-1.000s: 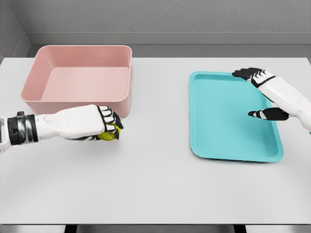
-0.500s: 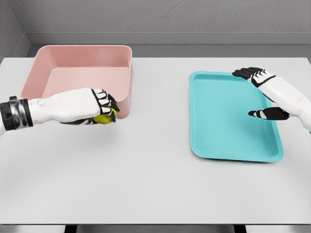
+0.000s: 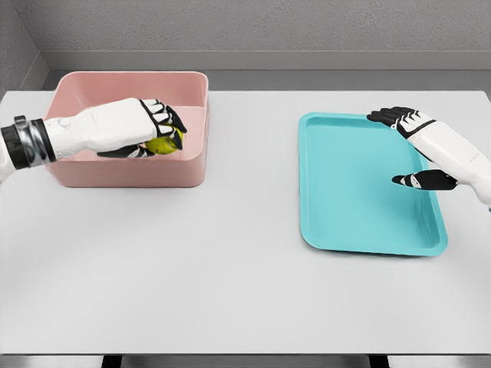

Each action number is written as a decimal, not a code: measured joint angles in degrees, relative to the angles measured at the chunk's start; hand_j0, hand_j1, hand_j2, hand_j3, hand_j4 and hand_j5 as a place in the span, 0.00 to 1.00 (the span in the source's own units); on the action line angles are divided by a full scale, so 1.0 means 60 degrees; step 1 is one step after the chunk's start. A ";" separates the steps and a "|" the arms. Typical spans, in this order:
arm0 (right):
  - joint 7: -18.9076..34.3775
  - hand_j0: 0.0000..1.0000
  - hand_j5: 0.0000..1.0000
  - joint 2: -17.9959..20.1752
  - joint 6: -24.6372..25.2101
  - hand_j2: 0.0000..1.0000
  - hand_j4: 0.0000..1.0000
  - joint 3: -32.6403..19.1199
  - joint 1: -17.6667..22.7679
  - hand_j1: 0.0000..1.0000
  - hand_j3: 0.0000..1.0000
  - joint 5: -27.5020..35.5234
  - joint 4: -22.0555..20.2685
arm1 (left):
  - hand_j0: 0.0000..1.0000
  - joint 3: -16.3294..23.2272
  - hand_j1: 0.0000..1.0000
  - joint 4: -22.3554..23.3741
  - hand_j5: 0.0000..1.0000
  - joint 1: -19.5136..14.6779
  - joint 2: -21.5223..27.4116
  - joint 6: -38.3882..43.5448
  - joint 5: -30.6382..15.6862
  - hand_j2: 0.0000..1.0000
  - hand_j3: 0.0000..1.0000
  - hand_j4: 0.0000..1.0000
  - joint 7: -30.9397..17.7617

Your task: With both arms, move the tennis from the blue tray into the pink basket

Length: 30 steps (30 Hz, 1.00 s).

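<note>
White tabletop (image 3: pixel 230 284) fills most of the head camera's view, with a grey wall and a darker grey strip of floor behind its far edge. On the left half of the table, toward the back, sits a pink basket (image 3: pixel 126 172), a rectangular tub with rounded corners and plain solid walls. On the right half lies a blue tray (image 3: pixel 337 230), shallow and turquoise in colour, with its long side running away from the camera and nothing resting on its floor. The two containers are well apart, with bare table between them. The robot's left arm comes in from the left edge, white with a black and grey band at the wrist, and reaches across the basket's left wall. Its left hand (image 3: pixel 149 130) is above the inside of the basket, fingers curled around a yellow-green tennis ball (image 3: pixel 163 143). Only part of the ball shows beneath the black and white fingers, and it appears to be held clear of the basket floor. The right arm comes in from the right edge, and the right hand (image 3: pixel 414 149) is over the tray's far right side with the fingers spread loosely, thumb pointing inward, holding nothing.
</note>
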State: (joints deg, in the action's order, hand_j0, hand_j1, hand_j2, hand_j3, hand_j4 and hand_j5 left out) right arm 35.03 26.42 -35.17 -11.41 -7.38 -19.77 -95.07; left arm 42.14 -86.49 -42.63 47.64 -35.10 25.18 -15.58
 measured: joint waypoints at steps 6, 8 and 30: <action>0.0000 1.00 1.00 0.0000 0.0000 1.00 1.00 0.0000 0.0000 1.00 1.00 0.0000 0.0004 | 0.51 0.0174 0.51 0.1465 0.51 -0.0732 -0.0726 0.0002 0.0031 0.51 0.51 0.51 -0.0001; 0.0000 1.00 1.00 0.0000 0.0000 1.00 1.00 0.0000 0.0000 1.00 1.00 0.0001 0.0002 | 0.51 0.0200 0.51 0.2031 0.51 -0.0908 -0.0986 -0.0001 0.0053 0.51 0.51 0.51 -0.0015; 0.0000 1.00 1.00 0.0014 0.0000 1.00 1.00 -0.0012 0.0044 1.00 1.00 0.0058 0.0011 | 1.00 0.0112 1.00 0.4402 1.00 -0.1011 -0.0564 -0.0001 -0.0919 1.00 1.00 1.00 0.0055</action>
State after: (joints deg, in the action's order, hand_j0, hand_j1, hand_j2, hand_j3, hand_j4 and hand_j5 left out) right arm 35.03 26.51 -35.17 -11.48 -7.12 -19.42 -95.00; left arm 42.81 -60.07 -48.69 44.25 -35.10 19.67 -15.25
